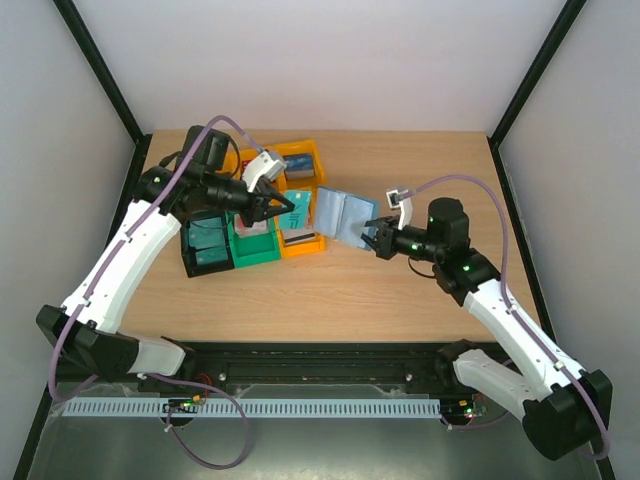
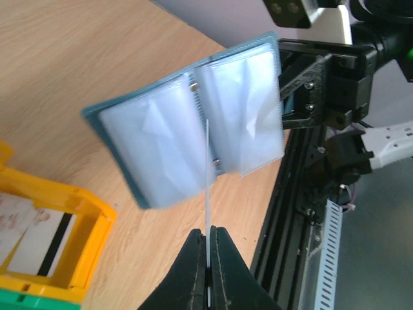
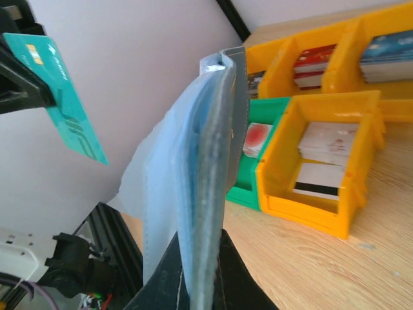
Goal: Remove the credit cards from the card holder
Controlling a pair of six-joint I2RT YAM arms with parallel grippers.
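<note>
The teal-blue card holder (image 1: 343, 216) hangs open above the table, its pale sleeves facing the left arm. My right gripper (image 1: 378, 240) is shut on its right edge. In the right wrist view the card holder (image 3: 208, 155) stands edge-on between the jaws of the right gripper (image 3: 205, 248). My left gripper (image 1: 283, 205) is shut on a teal credit card (image 3: 63, 93), held in the air left of the holder and apart from it. In the left wrist view that card (image 2: 208, 187) shows edge-on in the left gripper (image 2: 208, 234), with the open card holder (image 2: 187, 132) beyond it.
Orange bins (image 1: 301, 241) (image 1: 300, 160), a green bin (image 1: 256, 248) and a black bin (image 1: 207, 250) with stacked cards stand left of the holder. In the right wrist view an orange bin (image 3: 361, 110) and the green bin (image 3: 268, 116) hold cards. The table's near edge has a black rail (image 1: 320, 360).
</note>
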